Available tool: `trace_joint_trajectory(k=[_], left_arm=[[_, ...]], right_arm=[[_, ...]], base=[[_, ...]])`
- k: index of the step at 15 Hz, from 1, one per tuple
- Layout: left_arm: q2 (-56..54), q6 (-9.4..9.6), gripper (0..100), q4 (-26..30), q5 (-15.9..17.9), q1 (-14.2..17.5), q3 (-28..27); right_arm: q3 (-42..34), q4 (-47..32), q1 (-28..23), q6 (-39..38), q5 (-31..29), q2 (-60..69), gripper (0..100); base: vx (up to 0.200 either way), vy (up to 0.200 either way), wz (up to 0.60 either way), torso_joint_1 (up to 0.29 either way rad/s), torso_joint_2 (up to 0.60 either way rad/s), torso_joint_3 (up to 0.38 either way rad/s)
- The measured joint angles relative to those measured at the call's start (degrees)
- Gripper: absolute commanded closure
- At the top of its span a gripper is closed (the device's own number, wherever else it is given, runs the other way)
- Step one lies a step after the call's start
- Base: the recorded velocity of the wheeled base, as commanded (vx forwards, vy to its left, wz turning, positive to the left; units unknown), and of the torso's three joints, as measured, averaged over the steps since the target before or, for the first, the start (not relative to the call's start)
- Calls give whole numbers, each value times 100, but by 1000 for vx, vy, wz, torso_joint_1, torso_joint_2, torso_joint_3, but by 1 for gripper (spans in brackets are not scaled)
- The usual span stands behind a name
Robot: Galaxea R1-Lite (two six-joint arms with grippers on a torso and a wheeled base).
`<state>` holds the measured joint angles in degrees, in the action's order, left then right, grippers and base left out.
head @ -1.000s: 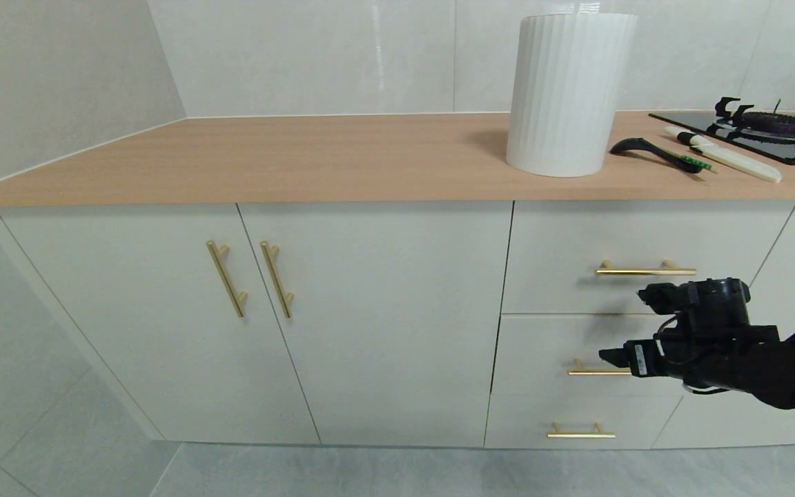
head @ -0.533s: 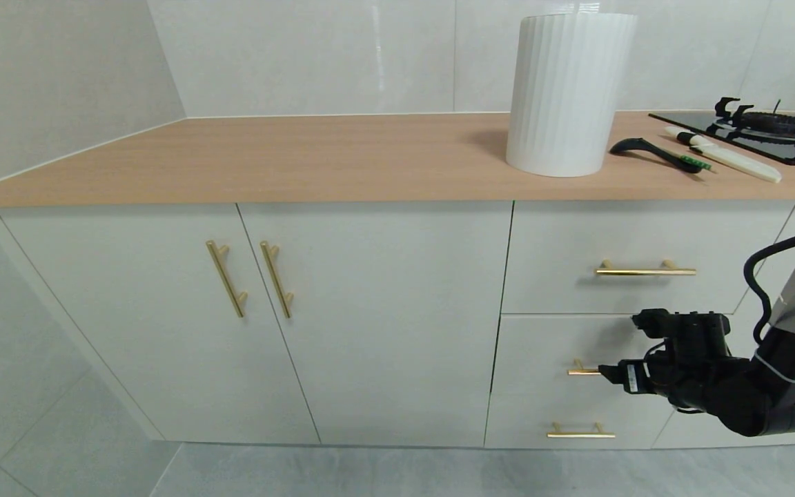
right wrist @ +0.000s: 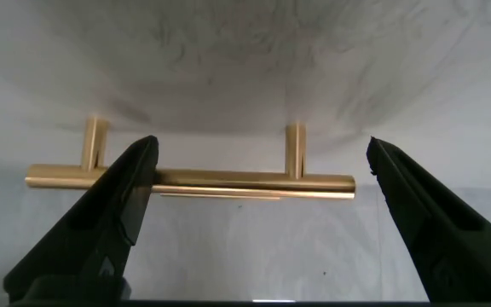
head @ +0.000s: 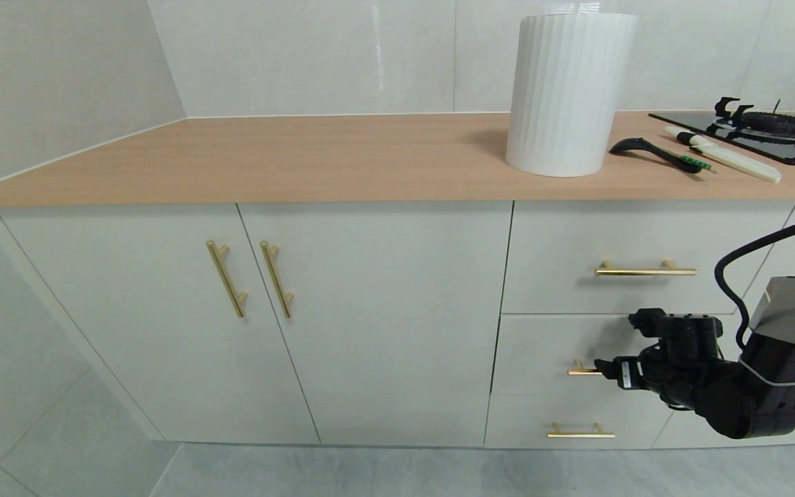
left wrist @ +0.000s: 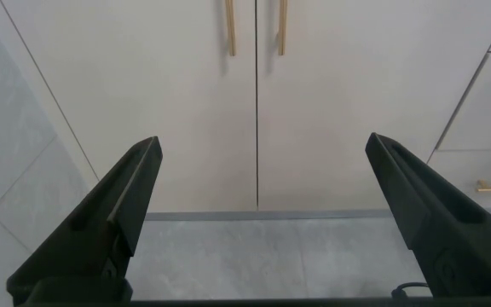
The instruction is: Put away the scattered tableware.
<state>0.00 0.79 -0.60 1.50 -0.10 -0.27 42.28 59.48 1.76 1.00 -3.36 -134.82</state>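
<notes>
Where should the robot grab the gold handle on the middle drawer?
Grab the handle mid-bar, between its two posts, coming straight at the drawer front. The bar lies level and stands off the drawer, leaving room for fingers behind it. The open right gripper faces it.
</notes>
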Motion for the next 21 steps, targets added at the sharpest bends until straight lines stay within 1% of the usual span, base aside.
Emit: trace_joint_trajectory(k=[4, 16, 19, 21], left_arm=[[0, 0, 0, 0, 0, 0, 0], [0, 7, 0, 0, 0, 0, 0], [0, 0, 0, 0, -2, 0, 0], [0, 2, 0, 0, -2, 0, 0]], right_arm=[[35, 308, 2, 1, -183, -177, 0], [-127, 347, -5, 88, -178, -289, 0], [-477, 388, -2, 88, -176, -140, 0], [-898, 640, -5, 99, -180, 56, 0]], base=[[0, 0, 0, 0, 0, 0], [0, 0, 0, 0, 0, 0], [0, 0, 0, 0, 0, 0], [0, 0, 0, 0, 0, 0]])
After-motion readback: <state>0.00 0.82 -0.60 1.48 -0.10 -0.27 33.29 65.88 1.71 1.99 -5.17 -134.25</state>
